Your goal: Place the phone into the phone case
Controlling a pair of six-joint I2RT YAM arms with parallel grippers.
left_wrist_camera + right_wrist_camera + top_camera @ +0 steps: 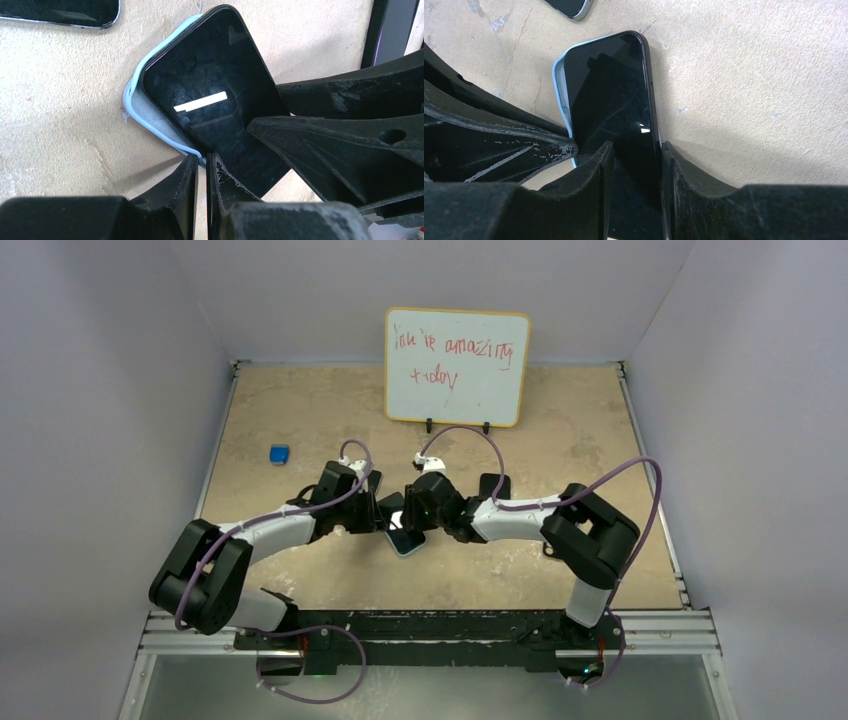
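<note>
Likely stiff and slick, best taken by its edges, the phone (609, 100) lay skewed in the phone case (145, 107), whose rim the left gripper (202, 167) pinched; the right gripper (636, 147) straddled the phone's edge, grip unclear.

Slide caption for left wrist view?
Left end effector pinches the phone case rim; the phone lies skewed, not fully seated.

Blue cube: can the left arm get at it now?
Probably yes: the way to the blue cube looks free, but the left tool pinches the phone case rim and must let go first.
</note>
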